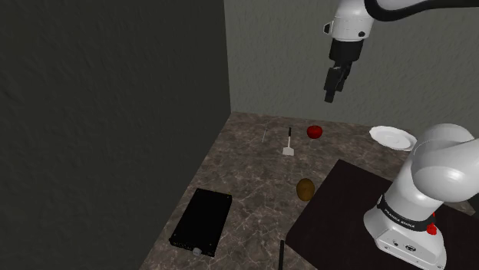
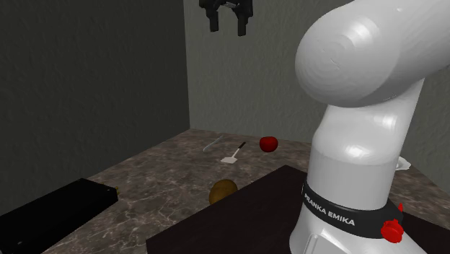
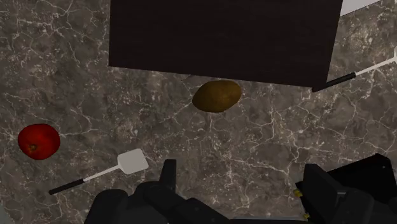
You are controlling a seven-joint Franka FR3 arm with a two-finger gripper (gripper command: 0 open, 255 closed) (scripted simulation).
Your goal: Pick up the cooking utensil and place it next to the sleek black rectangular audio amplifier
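**Hovering high, fingers apart, nothing gripped**

Gripper hangs well above the marble counter in the shoulder view. The second exterior view has the gripper at the top edge, both fingers spread. In the wrist view the gripper shows bare counter between its fingers.

Spatula lies flat on the counter, well apart from the gripper. In the shoulder view its handle points to 12 o'clock and its pale blade to 6. From the spatula:
- tomato near, at 2 o'clock
- potato at 5 o'clock
- amplifier well apart at 7 o'clock, flat on the counter
- white plate at 3 o'clock, past the tomato

The second exterior view matches: spatula beside the tomato, potato nearer the camera, amplifier at 8 o'clock from the potato.

In the wrist view the spatula lies between the tomato and the nearer finger. The potato sits just off the dark stand.
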